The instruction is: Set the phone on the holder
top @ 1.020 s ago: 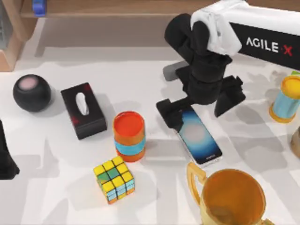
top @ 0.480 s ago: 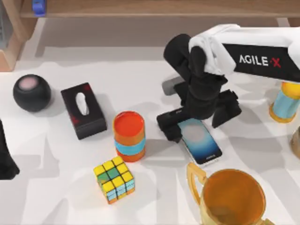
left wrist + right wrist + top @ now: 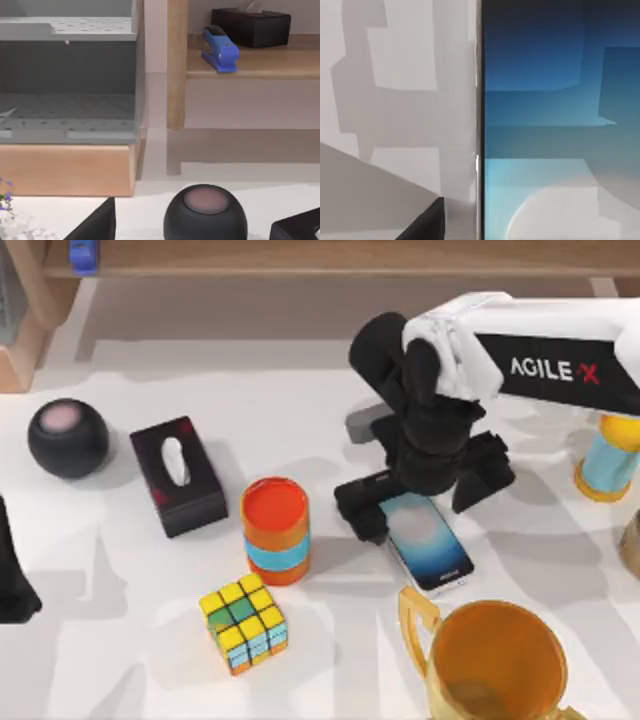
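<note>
Your right arm [image 3: 560, 365] has a white shell, a black panel reading "AGILE·X" with a red X, and black wrist housings.

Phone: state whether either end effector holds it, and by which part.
Cannot be told: the right end effector sits over the phone's far end, its grip hidden.

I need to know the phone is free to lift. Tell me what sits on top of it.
The right hand hangs over the far end of the phone, covering that end. The rest of the blue screen is bare. Whether the fingers touch it cannot be told.
</note>
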Available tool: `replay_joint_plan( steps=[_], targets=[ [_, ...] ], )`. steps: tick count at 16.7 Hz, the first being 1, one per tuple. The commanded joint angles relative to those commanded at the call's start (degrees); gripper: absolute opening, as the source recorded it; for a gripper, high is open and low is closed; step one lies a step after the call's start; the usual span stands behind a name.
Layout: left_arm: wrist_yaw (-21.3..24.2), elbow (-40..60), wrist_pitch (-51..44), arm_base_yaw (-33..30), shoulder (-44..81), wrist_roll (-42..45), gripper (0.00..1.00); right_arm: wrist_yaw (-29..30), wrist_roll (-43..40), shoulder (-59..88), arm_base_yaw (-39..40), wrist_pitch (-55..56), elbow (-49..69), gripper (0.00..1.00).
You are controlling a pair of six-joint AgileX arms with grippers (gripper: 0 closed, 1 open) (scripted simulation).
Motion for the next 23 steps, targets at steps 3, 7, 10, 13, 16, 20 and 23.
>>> replay_joint_plan(
  steps=[3,7,10,13,16,20,23],
  targets=[
    [0.00,0.00,0.00,0.00,0.00,0.00,1.00,0.00,0.00,0.00,0.00,0.00,0.00,0.32],
    [0.00,0.00,0.00,0.00,0.00,0.00,1.00,0.00,0.00,0.00,0.00,0.00,0.00,0.02],
    [0.00,0.00,0.00,0.00,0.00,0.00,1.00,0.00,0.00,0.00,0.00,0.00,0.00,0.00],
    [0.00,0.00,0.00,0.00,0.00,0.00,1.00,0.00,0.00,0.00,0.00,0.00,0.00,0.00],
    [0.00,0.00,0.00,0.00,0.00,0.00,1.00,0.33,-0.20,-2.71,-0.18,-1.20,0.45,0.00],
    [0.00,0.00,0.00,0.00,0.00,0.00,1.00,-0.03,-1.52,-3.72,-0.83,-2.49,1.41,0.00],
    [0.00,0.00,0.00,0.00,0.00,0.00,1.00,0.22,-0.67,-4.22,-0.33,-4.47,2.57,0.00]
  ],
)
